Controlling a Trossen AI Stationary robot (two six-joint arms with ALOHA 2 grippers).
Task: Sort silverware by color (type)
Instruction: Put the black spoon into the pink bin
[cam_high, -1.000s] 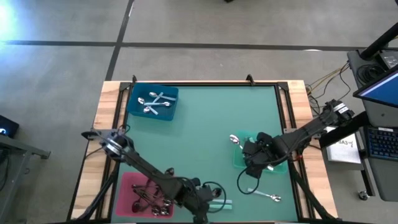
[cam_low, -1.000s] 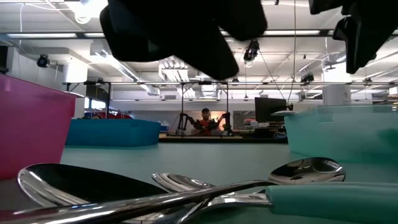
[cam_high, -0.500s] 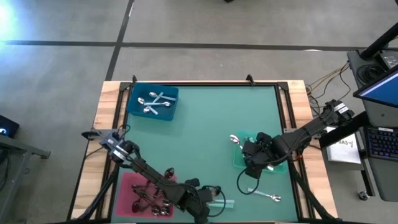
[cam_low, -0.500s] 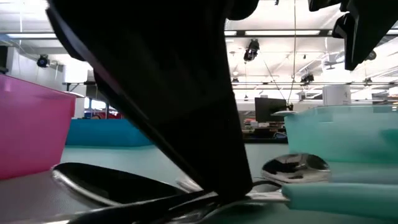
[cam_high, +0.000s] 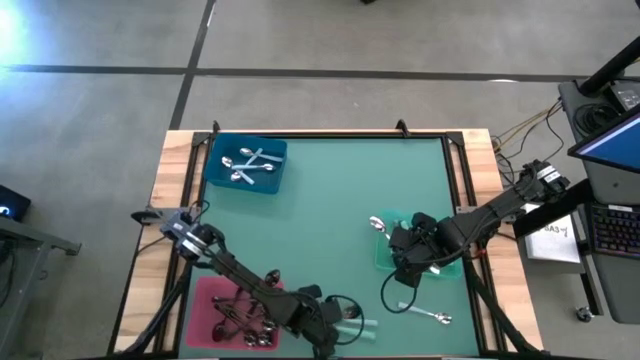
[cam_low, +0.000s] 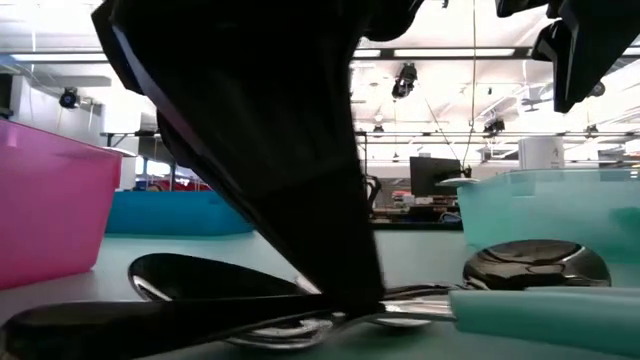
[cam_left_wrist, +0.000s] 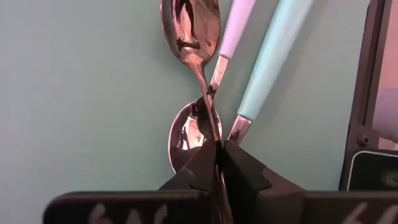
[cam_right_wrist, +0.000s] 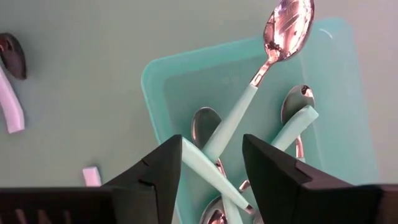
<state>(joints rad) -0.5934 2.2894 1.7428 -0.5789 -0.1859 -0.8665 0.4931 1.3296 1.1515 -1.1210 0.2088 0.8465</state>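
Note:
My left gripper (cam_high: 335, 318) is at the table's near edge, right of the pink tray (cam_high: 205, 290), and is shut on a black-handled spoon (cam_left_wrist: 189, 28). Two mint-handled spoons (cam_left_wrist: 273, 56) lie flat on the mat beside it. One of them has its bowl (cam_left_wrist: 186, 134) under the held spoon's neck. My right gripper (cam_right_wrist: 211, 168) hangs open over the green tray (cam_right_wrist: 161, 81) and holds nothing. Below it, several mint-handled spoons (cam_right_wrist: 227, 134) lie in that tray. One of these leans on the rim with its bowl (cam_right_wrist: 289, 28) sticking out. My left gripper pinches the black-handled spoon between its two fingertips at the thin metal neck (cam_left_wrist: 211, 118), just behind the bowl. The fingers (cam_low: 340, 270) come from above, slanting down from the table's left, and lie along the spoon. The black handle (cam_low: 150, 322) lies low along the mat.
The blue tray (cam_high: 215, 175) at the far left holds light-blue-handled spoons (cam_high: 250, 165). The pink tray holds black-handled spoons (cam_high: 240, 320). One pale-handled spoon (cam_high: 432, 317) lies loose near the table's near right corner. The middle of the green mat (cam_high: 330, 200) is open.
My left gripper has come down onto the cluster of spoons at the near edge. In the low view its finger now stands on them. The spoons have slid a little toward the table's right.

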